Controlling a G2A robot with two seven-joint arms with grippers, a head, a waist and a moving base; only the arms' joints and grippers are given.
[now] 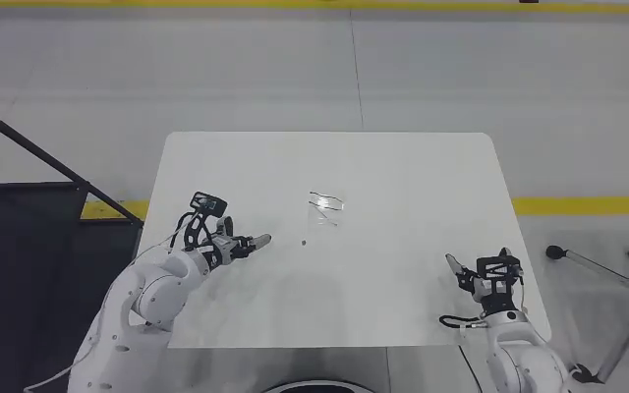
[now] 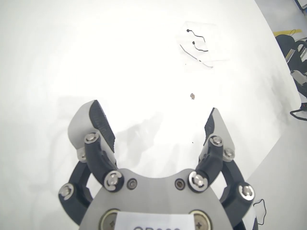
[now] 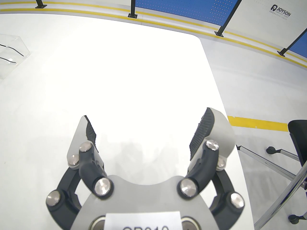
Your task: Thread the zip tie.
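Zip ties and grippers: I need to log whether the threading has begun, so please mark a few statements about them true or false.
1. The zip ties lie on a clear tray. True.
2. The right gripper is shut on one of the zip ties. False: it is open and holds nothing.
3. The left gripper is open and empty. True.
4. The clear tray sits at the table's edge, touching the right gripper. False: it sits near the middle of the table, apart from both grippers.
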